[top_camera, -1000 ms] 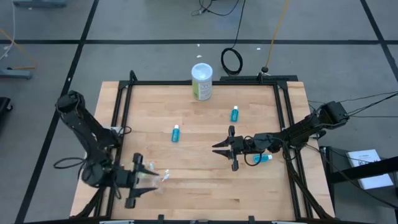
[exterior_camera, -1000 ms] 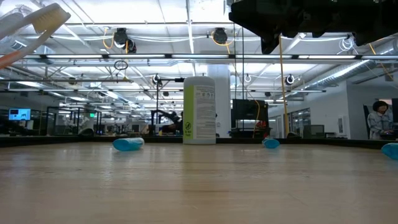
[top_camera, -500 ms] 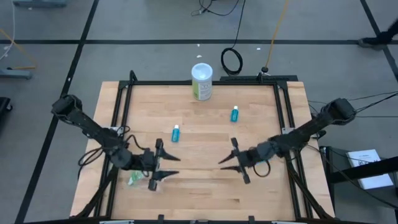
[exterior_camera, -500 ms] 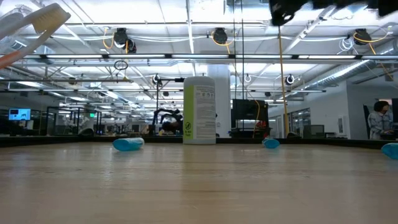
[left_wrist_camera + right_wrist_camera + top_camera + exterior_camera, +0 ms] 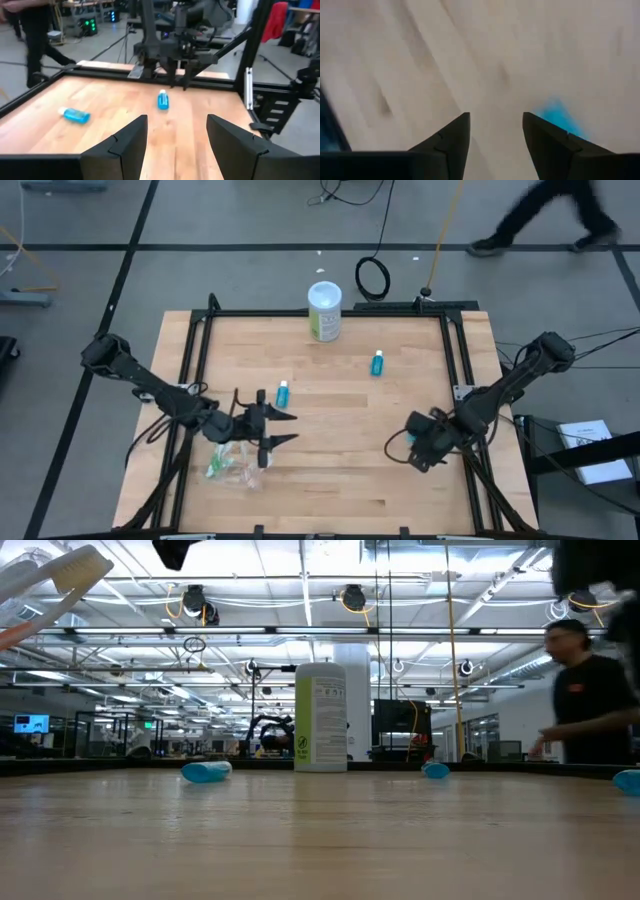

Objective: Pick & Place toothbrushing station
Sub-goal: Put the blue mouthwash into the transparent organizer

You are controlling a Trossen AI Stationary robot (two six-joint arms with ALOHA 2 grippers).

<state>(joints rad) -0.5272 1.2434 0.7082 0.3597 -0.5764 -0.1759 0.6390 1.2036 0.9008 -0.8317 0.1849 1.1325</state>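
Teal tubes with white caps lie scattered on our pale wooden table [image 5: 330, 480]: one small teal tube [image 5: 283, 393] just left of the centre, a second teal tube [image 5: 377, 363] toward two o'clock from the centre, and a third teal tube [image 5: 559, 116] on the table's right side, where we catch only a blue smear of it past our right fingers. At the table's seven o'clock a small clear plastic cup [image 5: 232, 463] lies on its side with green and white toothbrushes [image 5: 218, 469] bundled in it. A tall white-and-green cylindrical canister [image 5: 324, 310] stands upright at twelve o'clock, by the far edge.

Our left gripper [image 5: 279, 428] hovers just at two o'clock from the cup, apart from it, its jaws half open and holding nothing. Our right gripper [image 5: 420, 445] sits at the table's four o'clock, pointing down at the wood; its two fingers stand parted with bare table between them and nothing gripped, the third tube just beside one fingertip.

A person [image 5: 590, 700] in dark clothes walks past beyond the table's far right corner.
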